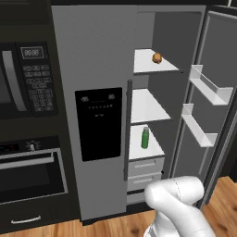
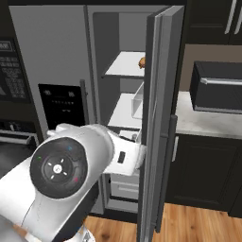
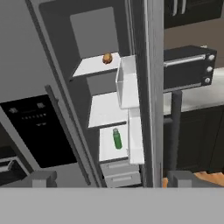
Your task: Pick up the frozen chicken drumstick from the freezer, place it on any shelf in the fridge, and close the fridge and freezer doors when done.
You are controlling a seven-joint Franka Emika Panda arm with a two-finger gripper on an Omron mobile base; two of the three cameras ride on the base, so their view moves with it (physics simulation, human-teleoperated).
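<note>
A tall grey side-by-side unit stands in a dark kitchen. Its dispenser door (image 1: 90, 125) is shut; the fridge door (image 1: 217, 102) on the right stands wide open, showing the fridge (image 1: 157, 32) with white shelves and grey drawers. The frozen chicken drumstick (image 1: 157, 57) already lies on the top shelf (image 1: 146, 65). A green bottle (image 1: 145, 138) stands on the lowest shelf. The white arm waits in front; the hand (image 3: 111, 179) holds nothing, its tips set wide apart. The step now seems to be closing the fridge door: best to get behind its outer edge and push steadily. The clock display (image 1: 32, 53) by the oven is too small to read.
</note>
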